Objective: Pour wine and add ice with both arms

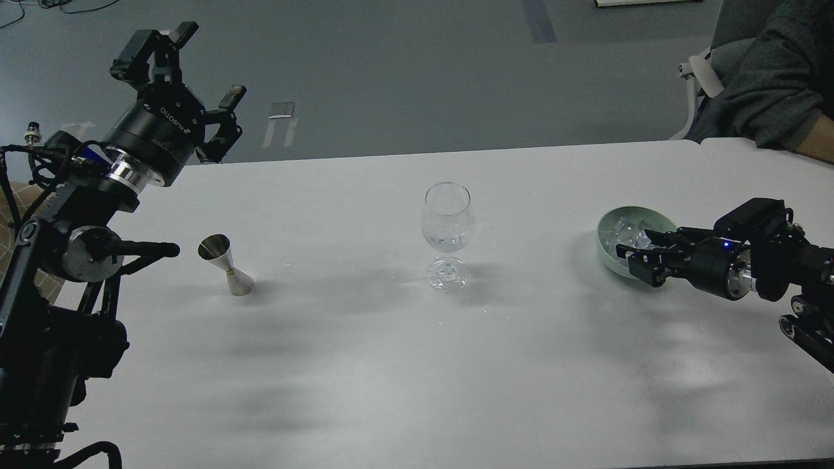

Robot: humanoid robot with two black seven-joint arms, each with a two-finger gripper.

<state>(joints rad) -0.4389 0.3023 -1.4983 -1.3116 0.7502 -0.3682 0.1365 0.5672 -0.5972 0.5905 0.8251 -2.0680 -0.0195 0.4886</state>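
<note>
The ice (624,229) sits piled in a pale green bowl (609,225) near the right end of the desk (417,365), clear cubes heaped against the bowl's far wall. Right at that bowl is the right gripper (635,255), reaching in low from the right edge of the desk, its jaws parted and poised over the bowl's near rim, with nothing visibly caught between them. The right arm (762,257) runs back flat and low toward the desk's right edge, a small blue light glowing on its wrist.

Out toward the middle of the desk stands the wine glass (447,228), upright and well apart from the bowl, with what looks like a cube or two low in its bowl, though the glare makes that hard to tell. Further left, a steel jigger (227,266) stands upright on its narrower end, alone on the white surface.

Over by the desk's far left corner the left gripper (179,71) is lifted high above the surface, jaws spread wide and empty, pointing up and away. The left arm (85,195) climbs from the left edge, cables looping beside it.

Beyond the far right corner, a person's grey-sleeved arm (775,85) rests beside a chair.
</note>
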